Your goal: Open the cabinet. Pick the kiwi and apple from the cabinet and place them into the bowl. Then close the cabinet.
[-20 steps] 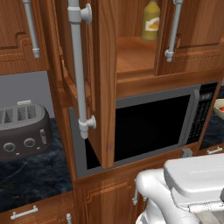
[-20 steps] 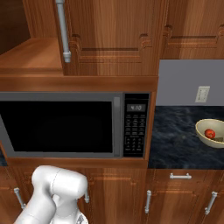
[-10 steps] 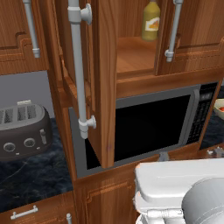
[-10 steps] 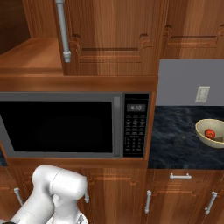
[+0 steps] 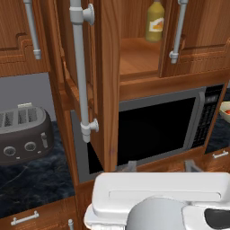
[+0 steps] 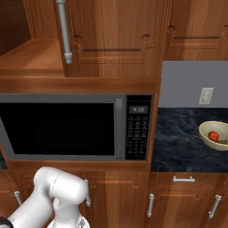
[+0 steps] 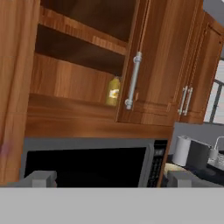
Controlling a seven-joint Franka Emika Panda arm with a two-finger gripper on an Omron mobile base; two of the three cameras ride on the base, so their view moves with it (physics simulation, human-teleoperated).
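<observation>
Over the last second only my arm (image 5: 157,197) has shifted - its white links have swung across the bottom of the left base view, while the cabinet (image 5: 134,58) has stayed as it was, its left door (image 5: 108,81) standing wide. The apple (image 6: 213,136) already sits in the bowl (image 6: 205,132), far right on the counter. I see just a yellow bottle (image 5: 155,22) on the shelf, so I judge the fruit is done and closing comes next, though I cannot make out the kiwi. The gripper (image 7: 109,179) is spread wide and empty, level with the microwave (image 6: 62,129) - the open cabinet lies above it, the swung door up to its left.
</observation>
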